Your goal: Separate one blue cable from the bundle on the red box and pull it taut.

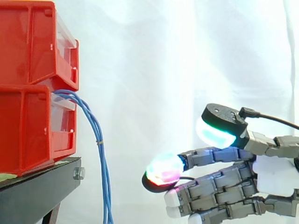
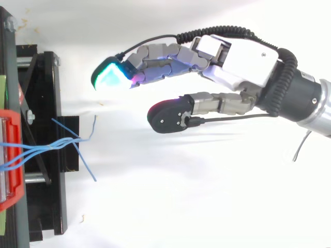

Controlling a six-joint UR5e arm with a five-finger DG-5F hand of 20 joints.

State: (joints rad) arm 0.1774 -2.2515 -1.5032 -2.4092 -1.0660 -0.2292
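A bundle of thin blue cables (image 1: 96,135) comes out of the lower red box (image 1: 32,128) and hangs down past the stand's edge, tied together partway down. From above, the blue cables (image 2: 62,143) fan out from the red box (image 2: 11,155) over the black stand. My hand (image 1: 275,175) reaches in from the right, well apart from the cables. Its fingers (image 1: 205,156) are stretched out toward the boxes and the thumb (image 2: 170,114) stands apart from them. Nothing is held. In the top view my hand (image 2: 232,62) lies to the right of the cable ends.
A second red box (image 1: 35,44) is stacked on the lower one. Both rest on a black stand (image 1: 42,186) with a bolt at its edge. A white curtain hangs behind, and open white floor (image 2: 181,196) lies between the hand and the stand.
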